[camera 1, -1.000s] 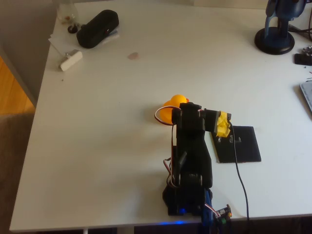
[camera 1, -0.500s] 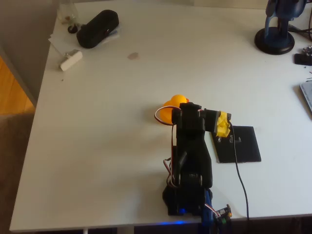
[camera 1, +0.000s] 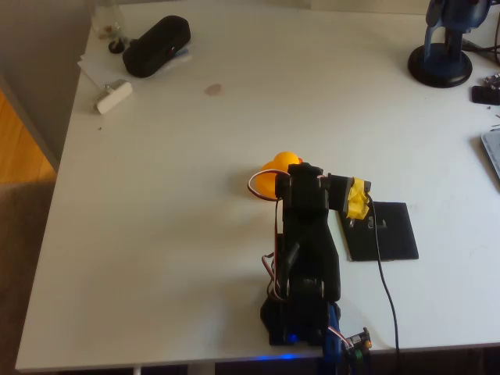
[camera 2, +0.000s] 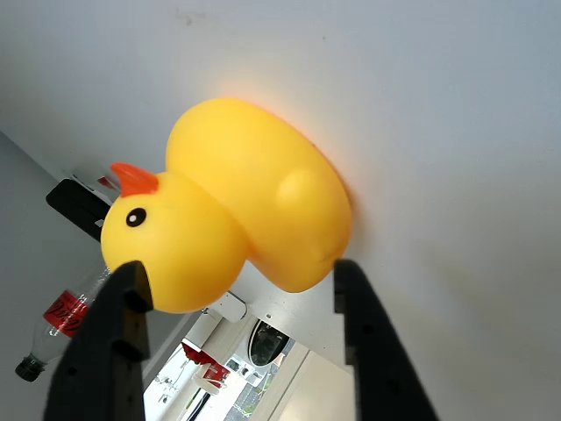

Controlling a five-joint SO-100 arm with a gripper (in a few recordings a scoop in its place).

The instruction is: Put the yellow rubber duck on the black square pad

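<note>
Where the overhead view looks down, we list the yellow rubber duck (camera 1: 275,173) on the white table (camera 1: 172,234), half hidden behind the black arm (camera 1: 306,250); the black square pad (camera 1: 389,234) lies apart to the duck's right, a cable (camera 1: 383,273) crossing it. Far beyond the duck: black pouch (camera 1: 156,45), blue stand (camera 1: 442,55). Nothing has shifted since the earlier frames. Wrist view: gripper (camera 2: 237,289) spread, fingers (camera 2: 118,342) flanking the duck (camera 2: 237,206), not gripping; a bottle (camera 2: 61,324) behind the duck.

The duck (camera 2: 254,219) was yellow with an orange beak and a black eye. The pad (camera 1: 387,234) was black. The worktop (camera 1: 195,195) was white. The claw (camera 2: 237,351) was black.
</note>
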